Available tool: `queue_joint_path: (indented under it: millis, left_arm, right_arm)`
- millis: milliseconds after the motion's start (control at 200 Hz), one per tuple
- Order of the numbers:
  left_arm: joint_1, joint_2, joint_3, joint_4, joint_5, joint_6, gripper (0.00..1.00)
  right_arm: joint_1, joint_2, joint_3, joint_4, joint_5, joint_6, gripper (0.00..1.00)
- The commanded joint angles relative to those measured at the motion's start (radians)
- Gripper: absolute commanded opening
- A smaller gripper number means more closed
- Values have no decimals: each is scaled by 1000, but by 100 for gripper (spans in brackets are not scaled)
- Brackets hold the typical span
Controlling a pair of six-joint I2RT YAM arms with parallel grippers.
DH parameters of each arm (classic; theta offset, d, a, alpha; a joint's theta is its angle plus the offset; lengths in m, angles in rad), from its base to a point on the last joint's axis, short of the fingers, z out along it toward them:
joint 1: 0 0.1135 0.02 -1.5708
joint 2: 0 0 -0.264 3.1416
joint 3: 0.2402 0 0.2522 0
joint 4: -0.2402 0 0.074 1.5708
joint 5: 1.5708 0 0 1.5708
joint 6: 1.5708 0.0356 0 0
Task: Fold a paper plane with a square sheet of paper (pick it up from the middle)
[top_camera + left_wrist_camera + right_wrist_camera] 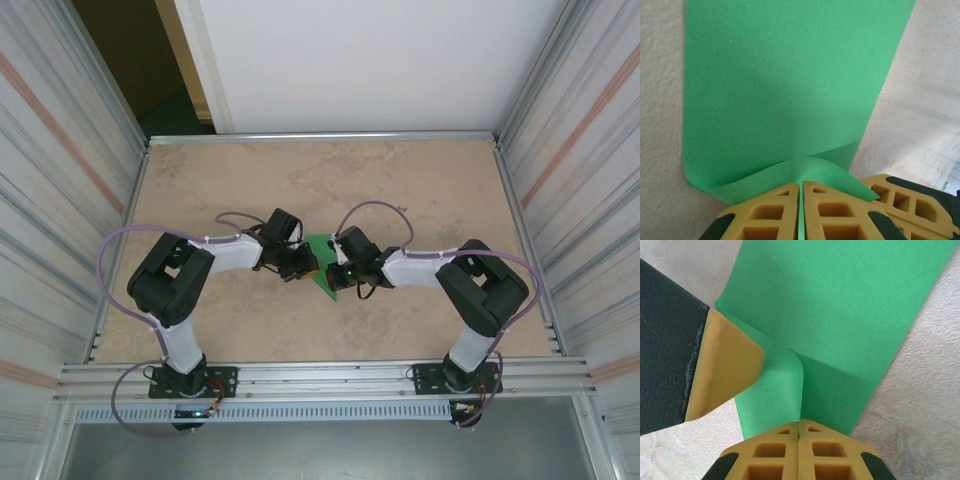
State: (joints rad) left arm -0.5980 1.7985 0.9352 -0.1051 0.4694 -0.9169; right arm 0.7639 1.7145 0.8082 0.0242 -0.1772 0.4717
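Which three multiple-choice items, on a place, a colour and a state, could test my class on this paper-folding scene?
1. Where does the paper sheet lie?
A) at the far edge
B) in the middle of the table, between the left tool and right tool
C) beside an arm's base
2. Its colour?
A) green
B) white
C) blue
3. The left tool's state?
A) wide open
B) slightly open at the sheet's curled edge
C) shut on nothing
Answers: 1B, the top view shows it between both tools; 2A, it is bright green in every view; 3B, a green strip shows between its slightly parted fingers.
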Motion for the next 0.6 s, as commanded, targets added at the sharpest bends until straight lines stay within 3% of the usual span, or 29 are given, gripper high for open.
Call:
queue_joint_path:
  millis: [0, 446, 596]
  left_arm:
    - [-7, 22, 4, -31, -20, 19, 11]
    - [-8, 37, 7, -42, -26, 25, 11]
    - [-6, 42, 7, -59, -40, 30, 11]
  right_arm:
    - [-4, 34, 11, -52, 10, 24, 4]
    - [-5, 38, 15, -58, 8, 27, 5]
    - [-10, 10, 10, -46, 19, 79, 19]
